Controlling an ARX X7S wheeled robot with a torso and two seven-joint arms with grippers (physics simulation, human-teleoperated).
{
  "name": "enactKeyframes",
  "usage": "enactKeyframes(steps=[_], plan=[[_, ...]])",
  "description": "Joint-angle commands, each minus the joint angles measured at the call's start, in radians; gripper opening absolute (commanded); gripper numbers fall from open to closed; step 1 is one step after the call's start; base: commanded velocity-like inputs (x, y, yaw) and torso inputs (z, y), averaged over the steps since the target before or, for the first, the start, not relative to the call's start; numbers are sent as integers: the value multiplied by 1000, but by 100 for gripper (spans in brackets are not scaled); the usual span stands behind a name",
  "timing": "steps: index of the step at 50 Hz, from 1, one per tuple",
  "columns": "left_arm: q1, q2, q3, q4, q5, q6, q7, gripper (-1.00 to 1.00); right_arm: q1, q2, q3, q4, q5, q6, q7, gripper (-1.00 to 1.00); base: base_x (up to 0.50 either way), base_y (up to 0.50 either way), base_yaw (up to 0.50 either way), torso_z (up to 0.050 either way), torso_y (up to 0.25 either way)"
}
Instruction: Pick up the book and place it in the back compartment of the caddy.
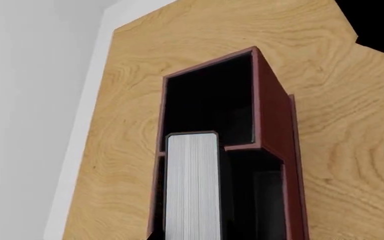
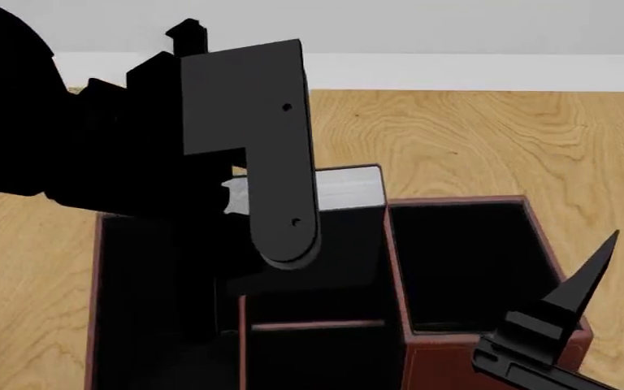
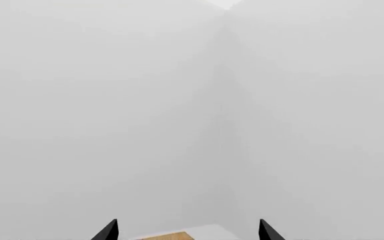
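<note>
Spreading under everything is the wooden table (image 2: 474, 138), pale grain running to a white wall. On it sits the caddy (image 2: 474, 357), maroon with black insides. Over its middle column hangs the left gripper (image 2: 263, 207), clamped on the book (image 1: 192, 185), which stands upright with grey page edges showing, still held above the back compartment (image 1: 209, 100). Near right, the right gripper (image 3: 187, 231) points at blank wall, its prongs spread apart and holding nothing. No writing is legible anywhere.
</note>
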Motion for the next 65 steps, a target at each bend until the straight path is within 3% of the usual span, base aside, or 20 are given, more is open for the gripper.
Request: enactKeyframes(steps=[1,65], plan=[[15,3,10,-14,49,27,-26,-100,0,0,11,0,11,5,2,100,0,0,0,0,0],[150,24,42,-34,41,88,-68,-100,-15,1,47,0,64,1,8,100,0,0,0,0,1]])
